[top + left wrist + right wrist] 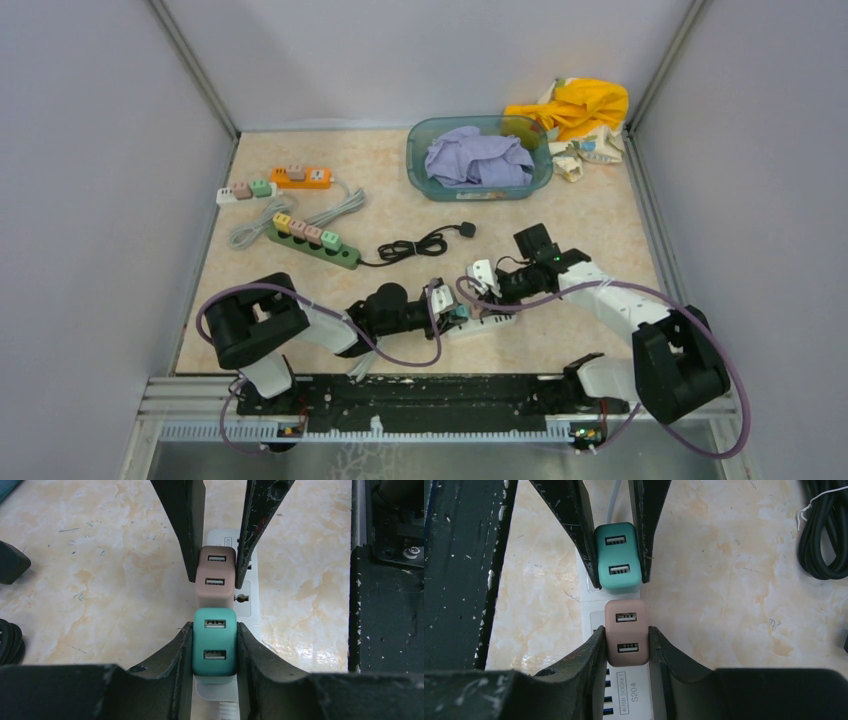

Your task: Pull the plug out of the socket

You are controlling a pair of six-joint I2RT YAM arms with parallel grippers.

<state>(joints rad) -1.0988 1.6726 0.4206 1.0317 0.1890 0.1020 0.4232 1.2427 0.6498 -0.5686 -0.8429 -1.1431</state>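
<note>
Left hand: the left hand [214,630] is clamped on the teal plug [214,650], one black finger flat against each long side.
Right hand: the right hand [626,641] is clamped on the pink plug [626,629] in the same way, coming from the opposite end of the strip.
Fingers: hard black plastic, curved on the inner edge, scuffed and flecked with pale scratches.
Teal plug: a smooth, matte block with rounded corners and two USB ports on its top face. It sits on the cord end of the white power strip [626,692], just beside the pink plug.
Pink plug: same rounded block shape, dusty pink, with two USB ports. It sits next along the strip.
Seating: from above I cannot tell how deep either plug's pins sit.
White power strip: long, flat, glossy white plastic, printed "4USB SOCKET S204". It lies on the counter [600,230] between the two arms, near the front edge.
Counter: polished, beige with a marbled pattern and fine dark scratches.
Black cable: the black cable [415,245] lies in a loose coil just behind the hands.
Other strips: a green power strip [312,243] and an orange power strip [300,178] lie to the far left, each carrying pastel plugs.
Basin: a translucent teal basin [415,150] with rounded corners holds a crumpled lilac cloth [478,158].
Yellow cloth: the yellow cloth [575,105] is bunched in the far right corner.
</note>
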